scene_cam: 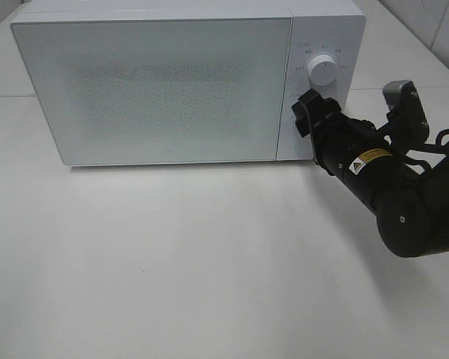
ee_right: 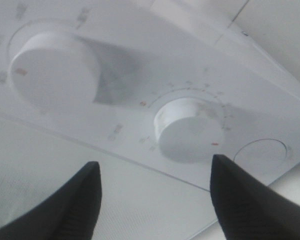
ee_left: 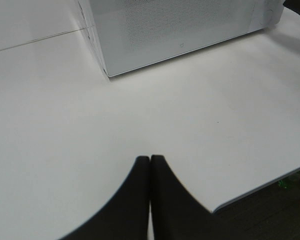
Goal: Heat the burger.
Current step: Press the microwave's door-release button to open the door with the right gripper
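Observation:
The burger is out of view. A white microwave [scene_cam: 165,82] stands at the back of the table with its door closed. My right gripper [scene_cam: 308,112] is up against its control panel, below the upper knob [scene_cam: 325,71]. In the right wrist view the right gripper [ee_right: 157,200] is open, one dark fingertip on each side of the lower knob [ee_right: 187,130], with nothing between them. The larger-looking upper knob [ee_right: 55,75] lies further along the panel. My left gripper [ee_left: 150,159] is shut on nothing, high above the white table, out of the head view.
The white table [scene_cam: 172,262] stretches in front of the microwave. Its front edge [ee_left: 260,187] shows in the left wrist view, with dark floor beyond. A round button outline [ee_right: 262,152] sits beside the lower knob. The right arm's black body [scene_cam: 389,187] hangs over the table's right side.

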`<act>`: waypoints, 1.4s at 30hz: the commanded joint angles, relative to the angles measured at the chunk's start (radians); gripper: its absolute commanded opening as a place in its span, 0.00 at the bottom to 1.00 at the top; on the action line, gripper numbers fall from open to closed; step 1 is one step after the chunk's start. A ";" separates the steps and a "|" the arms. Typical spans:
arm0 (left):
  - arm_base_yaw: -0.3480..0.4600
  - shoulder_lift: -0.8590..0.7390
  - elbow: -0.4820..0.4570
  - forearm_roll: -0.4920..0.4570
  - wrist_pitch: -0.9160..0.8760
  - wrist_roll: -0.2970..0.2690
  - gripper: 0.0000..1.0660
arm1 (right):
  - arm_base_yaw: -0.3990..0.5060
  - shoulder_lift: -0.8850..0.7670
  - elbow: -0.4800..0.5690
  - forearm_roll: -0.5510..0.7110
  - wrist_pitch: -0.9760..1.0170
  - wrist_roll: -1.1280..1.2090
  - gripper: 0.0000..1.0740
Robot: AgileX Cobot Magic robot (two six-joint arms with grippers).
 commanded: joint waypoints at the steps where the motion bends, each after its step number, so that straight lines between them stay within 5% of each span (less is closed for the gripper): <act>1: 0.006 -0.021 0.002 -0.007 -0.016 -0.001 0.00 | -0.001 -0.025 0.003 -0.122 -0.175 -0.224 0.57; 13: 0.006 -0.021 0.002 -0.007 -0.016 -0.001 0.00 | -0.003 -0.046 0.001 -0.355 -0.069 -0.569 0.54; 31: 0.006 -0.021 0.002 -0.007 -0.016 -0.001 0.00 | -0.003 -0.408 -0.015 -0.514 0.762 -0.699 0.53; 42: 0.006 -0.021 0.002 -0.007 -0.016 -0.001 0.00 | -0.003 -0.521 -0.289 -0.507 1.522 -0.687 0.53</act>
